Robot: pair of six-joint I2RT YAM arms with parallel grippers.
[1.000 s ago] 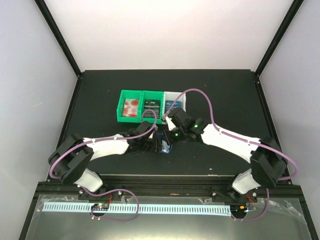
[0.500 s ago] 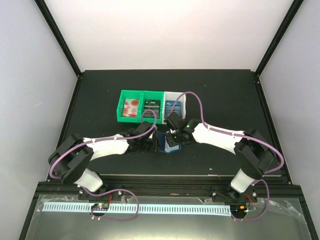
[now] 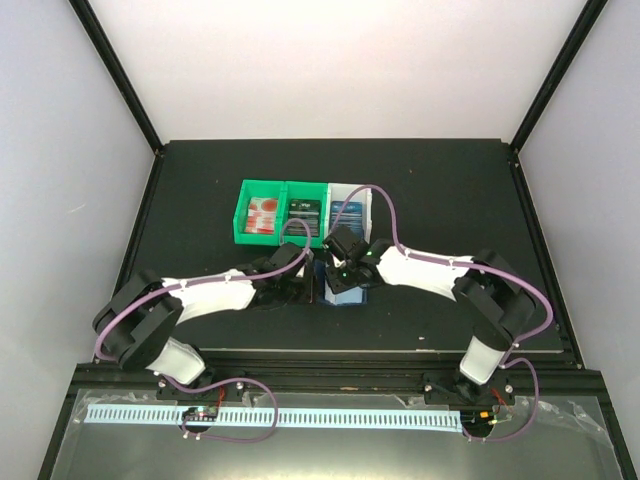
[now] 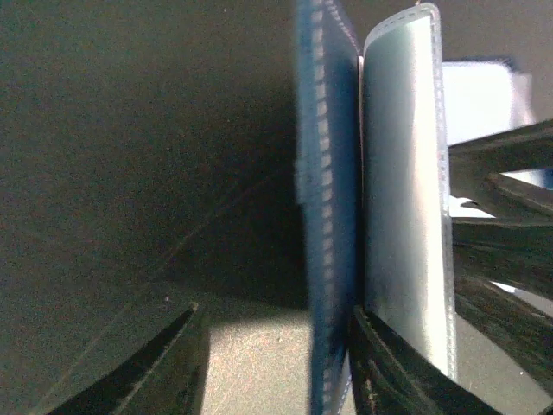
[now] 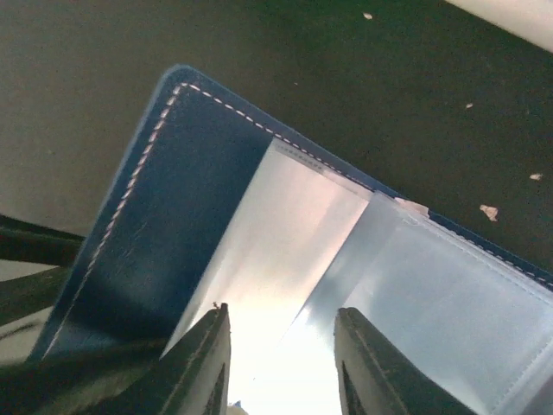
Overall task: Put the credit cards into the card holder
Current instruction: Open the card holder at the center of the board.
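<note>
The card holder [image 3: 341, 294], a dark blue wallet, stands open on the black table between both grippers. In the left wrist view its blue cover [image 4: 327, 216] and a pale clear sleeve [image 4: 402, 199] stand edge-on. The cover lies against my left gripper's [image 4: 274, 309] right finger and the jaws are wide apart. My right gripper [image 5: 282, 309] is open just above the wallet's pale inner sleeves [image 5: 302, 233]. No card shows between its fingers. The credit cards lie in the bin: red-and-white ones [image 3: 262, 215], dark ones [image 3: 304, 212], blue ones [image 3: 347, 210].
The green-and-white three-compartment bin [image 3: 241, 225] stands just behind the wallet and the grippers. Both arms [image 3: 210, 295] [image 3: 430, 270] reach inward to the table's middle. The black frame edge runs along the near side.
My right gripper has moved left and down onto the open wallet, and its elbow has swung inward. The left arm has barely moved.
</note>
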